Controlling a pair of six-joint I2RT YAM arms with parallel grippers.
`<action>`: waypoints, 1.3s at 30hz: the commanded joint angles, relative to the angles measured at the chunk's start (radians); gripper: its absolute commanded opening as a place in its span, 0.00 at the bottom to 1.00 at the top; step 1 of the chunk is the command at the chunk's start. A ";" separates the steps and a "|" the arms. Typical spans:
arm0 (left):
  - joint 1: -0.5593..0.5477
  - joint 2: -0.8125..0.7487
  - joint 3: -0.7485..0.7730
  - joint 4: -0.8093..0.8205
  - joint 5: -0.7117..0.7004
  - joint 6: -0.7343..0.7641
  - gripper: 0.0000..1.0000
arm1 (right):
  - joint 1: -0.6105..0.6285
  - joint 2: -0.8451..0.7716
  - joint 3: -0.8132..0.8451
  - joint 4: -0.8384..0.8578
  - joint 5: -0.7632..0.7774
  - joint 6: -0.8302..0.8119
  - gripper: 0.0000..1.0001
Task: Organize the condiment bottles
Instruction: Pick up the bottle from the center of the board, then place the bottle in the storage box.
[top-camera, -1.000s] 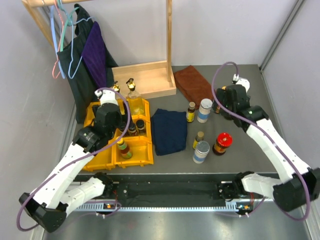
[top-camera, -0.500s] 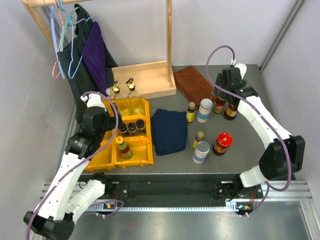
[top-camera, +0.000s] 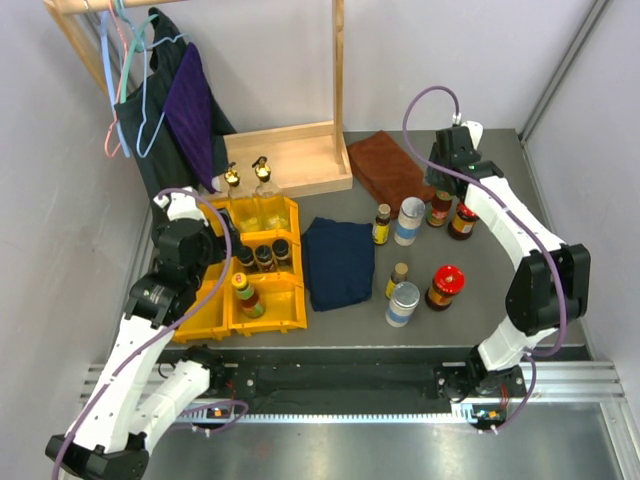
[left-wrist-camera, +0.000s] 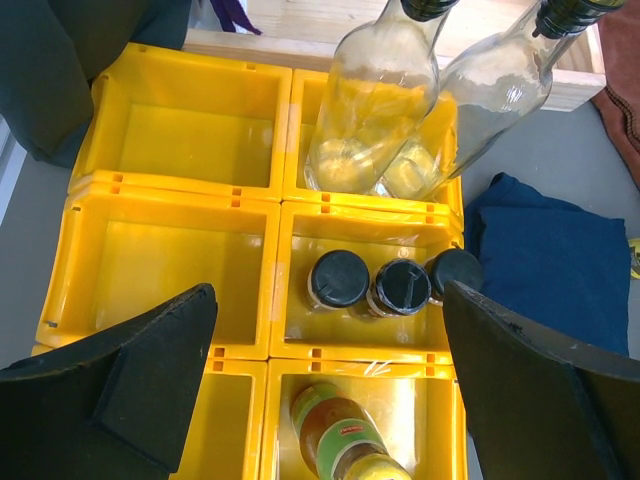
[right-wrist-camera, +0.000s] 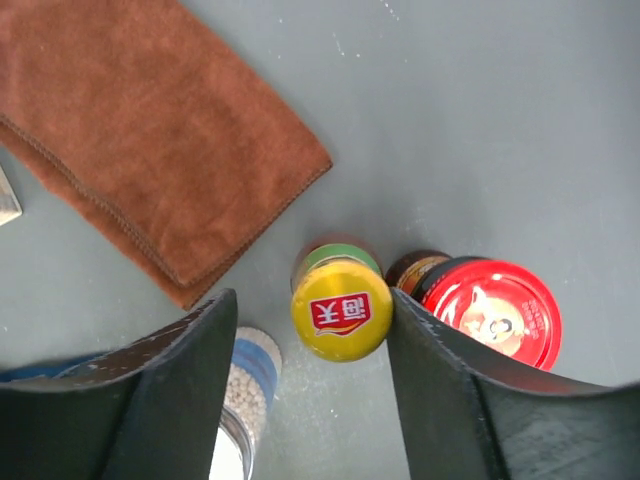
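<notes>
right gripper (right-wrist-camera: 310, 298) straddles the yellow-capped bottle (right-wrist-camera: 341, 312) at the table's far right, just beside the red-lidded jar (right-wrist-camera: 492, 312); jaws half closed, right finger at the cap, gap on the left, nothing clamped; centre before squeezing (jar crowds that side); left gripper (left-wrist-camera: 328, 292) wide open, empty, over the yellow bins (left-wrist-camera: 180, 130); vs a second ago: right jaws narrower and wrist now over the bottle, left arm drawn back

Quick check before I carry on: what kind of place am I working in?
Probably a staged robot test cell, not a real kitchen: plain panel walls close in a grey table, and a wooden clothes rack stands behind yellow bins of condiment bottles.
</notes>
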 joint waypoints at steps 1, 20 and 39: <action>0.007 -0.024 -0.011 0.032 0.000 0.001 0.99 | -0.021 0.029 0.066 0.002 0.015 -0.001 0.57; 0.007 -0.067 -0.007 -0.015 -0.020 0.001 0.99 | -0.026 -0.075 0.095 0.036 0.027 -0.036 0.00; 0.007 -0.091 0.004 -0.049 -0.033 -0.019 0.99 | -0.022 -0.483 0.230 -0.023 -0.328 -0.098 0.00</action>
